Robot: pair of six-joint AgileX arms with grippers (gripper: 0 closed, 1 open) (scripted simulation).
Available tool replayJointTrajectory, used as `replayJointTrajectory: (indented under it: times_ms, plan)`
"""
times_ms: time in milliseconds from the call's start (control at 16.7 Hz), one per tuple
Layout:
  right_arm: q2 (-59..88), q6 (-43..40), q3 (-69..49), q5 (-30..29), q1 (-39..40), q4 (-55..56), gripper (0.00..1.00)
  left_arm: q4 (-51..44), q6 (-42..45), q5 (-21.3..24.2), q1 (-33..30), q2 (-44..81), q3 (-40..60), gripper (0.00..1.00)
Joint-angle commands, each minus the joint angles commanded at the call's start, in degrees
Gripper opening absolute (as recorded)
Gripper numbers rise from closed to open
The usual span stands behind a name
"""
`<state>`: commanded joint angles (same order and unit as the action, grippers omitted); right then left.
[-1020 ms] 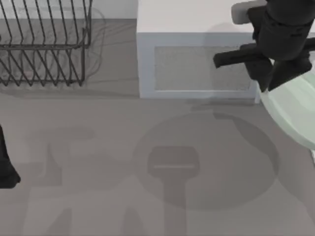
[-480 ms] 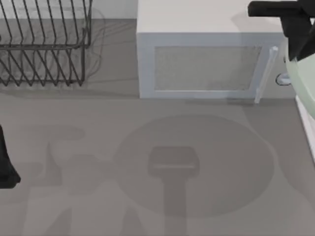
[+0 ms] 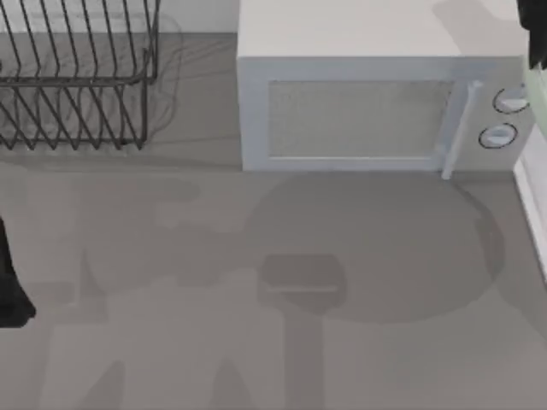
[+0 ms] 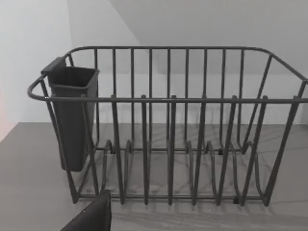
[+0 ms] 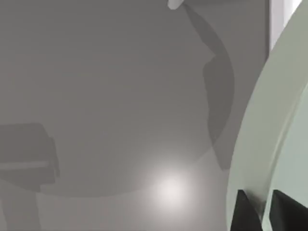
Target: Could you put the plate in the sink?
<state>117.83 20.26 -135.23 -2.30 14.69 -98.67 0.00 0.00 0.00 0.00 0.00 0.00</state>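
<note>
At the top view's right edge, past the grey-white microwave [image 3: 376, 111] with its two round knobs, you have the large round pale mint-green plate [image 5: 269, 139] carried clear of the grey table [image 3: 256, 299]; a sliver of it shows there [image 3: 538, 85], near the straight white rim of the sink [image 3: 532, 205]. Your right gripper [image 5: 260, 211] is clamped on the plate's rim, one dark finger [image 5: 244, 211] on each face, seen in the right wrist view.

Handling, my read: rigid, smooth, probably slick, chips if dropped. A rim pinch on a disc this wide leaves a long lever, so expect it to swing or slip under fast moves. Keep the hold at the rim; nowhere else offers a bite.

Orientation: round, so no long axis in plan. It appears tilted well off flat, edge toward the wrist camera, face slanting away. Exact tilt I can't tell.

Your left arm [image 3: 10, 282] is parked at the table's left edge, facing the black wire dish rack [image 4: 168, 125]; whether its fingers are apart I cannot tell.
</note>
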Motion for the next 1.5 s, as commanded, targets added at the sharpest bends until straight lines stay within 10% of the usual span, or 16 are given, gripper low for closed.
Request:
replayJointTrajectory:
  times_ms: [480, 1080, 1500]
  plan:
    - [25.16, -15.03, -23.55, -0.48, -16.55, -0.28, 0.00, 0.00, 0.00, 0.00, 0.00, 0.00, 0.00, 1.00]
    - [37.50, -23.58, -31.06, 1.77, -19.42, -2.12, 0.00, 0.00, 0.00, 0.00, 0.00, 0.00, 0.00, 1.00]
    - [37.50, -23.58, -31.06, 1.77, -19.42, -2.12, 0.53, 0.00, 0.00, 0.00, 0.00, 0.00, 0.00, 1.00]
